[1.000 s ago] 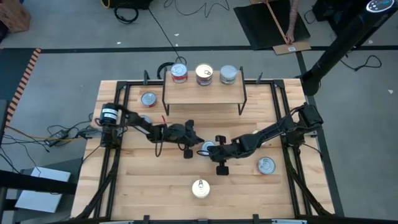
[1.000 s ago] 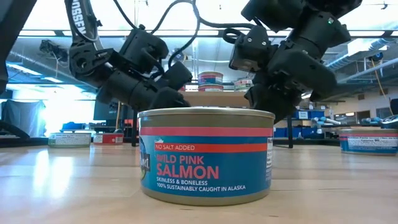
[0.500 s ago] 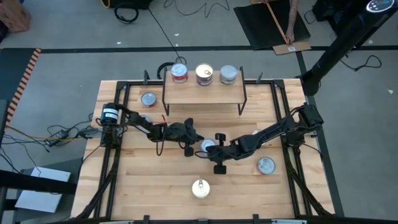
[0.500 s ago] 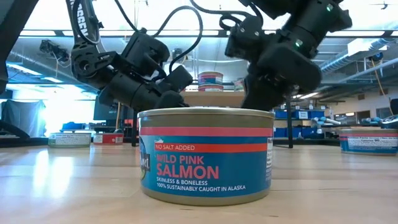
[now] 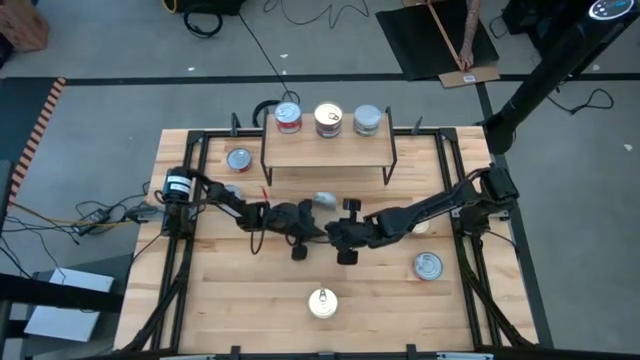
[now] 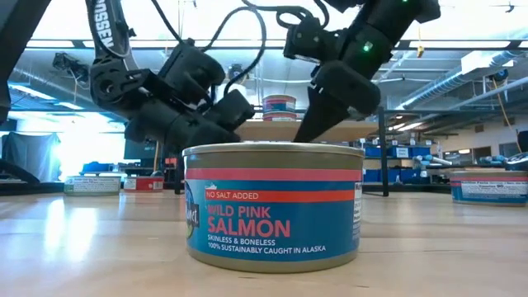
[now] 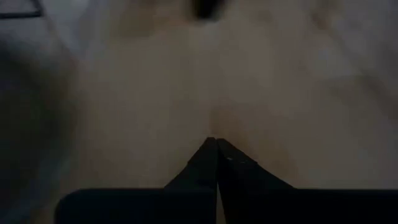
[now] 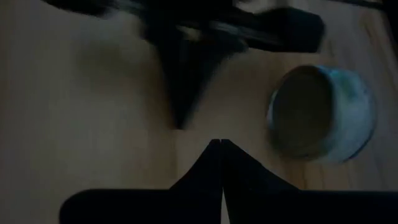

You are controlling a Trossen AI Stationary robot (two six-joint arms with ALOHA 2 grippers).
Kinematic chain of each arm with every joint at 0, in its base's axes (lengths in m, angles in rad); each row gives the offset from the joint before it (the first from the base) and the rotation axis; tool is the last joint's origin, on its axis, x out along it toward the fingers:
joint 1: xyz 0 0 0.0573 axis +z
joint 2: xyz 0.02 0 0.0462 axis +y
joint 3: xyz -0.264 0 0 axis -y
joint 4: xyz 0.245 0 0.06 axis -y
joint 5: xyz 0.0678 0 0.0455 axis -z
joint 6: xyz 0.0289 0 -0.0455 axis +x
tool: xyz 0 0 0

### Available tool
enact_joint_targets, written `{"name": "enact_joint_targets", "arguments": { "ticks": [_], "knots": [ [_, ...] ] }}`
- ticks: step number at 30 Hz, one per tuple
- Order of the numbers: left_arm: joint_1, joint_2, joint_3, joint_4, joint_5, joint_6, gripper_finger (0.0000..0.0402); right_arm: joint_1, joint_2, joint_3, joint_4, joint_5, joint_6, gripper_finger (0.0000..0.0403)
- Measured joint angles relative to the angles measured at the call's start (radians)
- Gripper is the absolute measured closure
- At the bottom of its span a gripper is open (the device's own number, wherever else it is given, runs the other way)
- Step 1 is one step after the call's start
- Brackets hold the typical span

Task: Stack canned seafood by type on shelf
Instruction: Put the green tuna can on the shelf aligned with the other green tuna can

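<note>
Over the last second the right gripper (image 5: 335, 232) has moved slightly up-table at mid-counter, and a can (image 5: 324, 201) that lay under it has been nudged up-table — it now lies loose just in front of the shelf (image 5: 325, 148), between the two arms. That reads as a push rather than a pick: the can is nearer the shelf but not on it, so stacking has not advanced.

Both grippers have their fingers pressed together and hold nothing. The left gripper (image 5: 308, 228) sits at mid-counter, tip to tip with the right gripper. The right wrist view shows the closed fingers (image 8: 214, 163) above bare wood with the can (image 8: 322, 113) off to one side, not touched.

Three cans (image 5: 328, 120) stand in a row on the shelf. Others remain on the counter: one left of the shelf (image 5: 238, 159), one at the right (image 5: 428, 266), and the salmon can (image 5: 322, 302) at the near edge.
</note>
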Motion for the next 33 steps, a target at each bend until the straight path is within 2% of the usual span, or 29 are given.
{"name": "enact_joint_targets", "arguments": {
  "ticks": [3, 8, 17, 20, 25, 30, 33],
  "knots": [
    [-0.012, 0.0, 0.0, 0.006, -0.003, 0.001, 0.0394, -0.011, 0.0, 0.0, -0.003, 0.002, -0.003, 0.0389],
    [-0.018, -0.002, -0.001, 0.007, -0.075, 0.025, 0.0394, -0.006, -0.03, 0.026, -0.067, 0.019, 0.041, 0.0364],
    [-0.018, -0.006, -0.066, 0.134, -0.131, -0.012, 0.0394, -0.006, -0.081, 0.035, -0.128, 0.048, 0.147, 0.028],
    [-0.019, -0.007, -0.114, 0.235, -0.149, -0.03, 0.0394, -0.003, -0.081, 0.015, -0.114, 0.109, 0.228, 0.0253],
    [-0.03, -0.007, -0.237, 0.486, -0.252, -0.035, 0.0394, 0.04, -0.081, -0.1, 0.023, 0.262, 0.421, 0.0212],
    [-0.044, -0.008, -0.367, 0.752, -0.317, -0.028, 0.0394, 0.074, -0.081, -0.244, 0.366, 0.369, 0.501, 0.0169],
    [-0.061, -0.038, -0.413, 0.745, -0.377, -0.004, 0.0394, 0.076, -0.081, -0.306, 0.558, 0.41, 0.498, 0.0142]
  ]
}}
